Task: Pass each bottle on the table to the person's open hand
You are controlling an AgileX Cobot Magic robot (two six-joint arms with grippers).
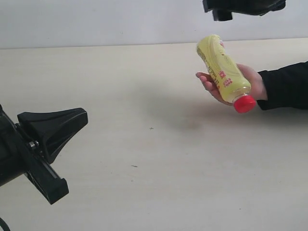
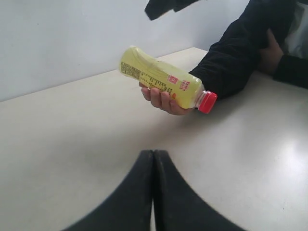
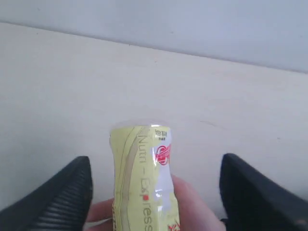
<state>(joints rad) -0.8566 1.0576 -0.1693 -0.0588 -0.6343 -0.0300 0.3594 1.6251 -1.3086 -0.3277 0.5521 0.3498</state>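
- While the right gripper hangs above it with jaws spread wide and holding nothing, the yellow bottle lies in the person's open hand, off the table.
- Bottle is tilted: base up toward the right gripper, red cap at the low end, past the palm.
- Contents: a yellow wrap covers the body, so I can't tell the fill level. The short neck by the cap looks clear.
- Label: "Nutri-Express" runs lengthwise in pale lettering in the right wrist view, last letters cut off at the frame edge. There's a red badge with white characters, and red marks further down; the small dark print is unreadable.
- Right wrist view: both fingers stand clear of the bottle, one on each side, no contact.
- Hand comes in from the right in a black sleeve, held above the tabletop.
- Left gripper: fingers pressed together, nothing between them, high over the table and well apart from the bottle.
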